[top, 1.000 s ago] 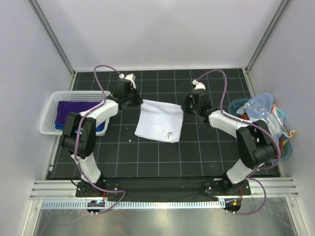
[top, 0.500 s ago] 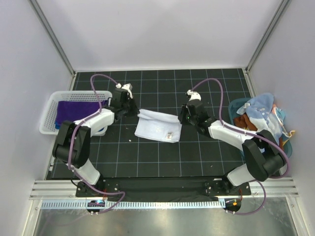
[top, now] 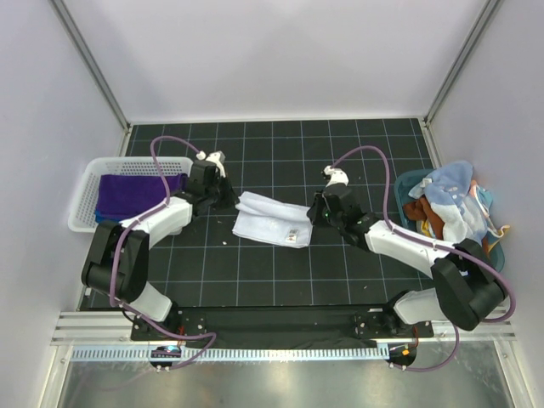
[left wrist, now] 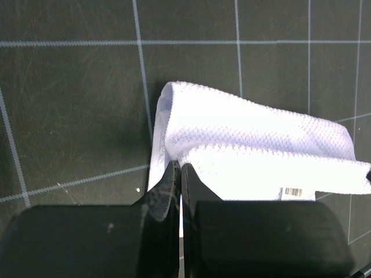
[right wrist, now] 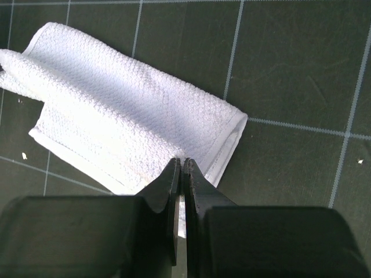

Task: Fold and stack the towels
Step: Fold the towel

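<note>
The white towel [top: 272, 218] lies mid-table on the black gridded mat, its far half lifted and rolled over toward the near edge. My left gripper [top: 229, 197] is shut on the towel's left far corner; in the left wrist view the towel [left wrist: 255, 145] folds over in front of the gripper [left wrist: 180, 166]. My right gripper [top: 316, 212] is shut on the right far corner; in the right wrist view the towel [right wrist: 133, 127] lies doubled ahead of the gripper [right wrist: 181, 162]. The purple towel [top: 129, 190] lies folded in the white basket [top: 85, 200]. The blue towel is mostly hidden under the purple one.
A teal tub [top: 493, 246] at the right edge holds a heap of mixed cloths [top: 450, 200]. The basket stands at the left edge of the mat. White walls and metal frame posts enclose the table.
Both grippers have moved toward the near edge, carrying the white towel's far edge over itself. The towel went from lying flat to half rolled over.
</note>
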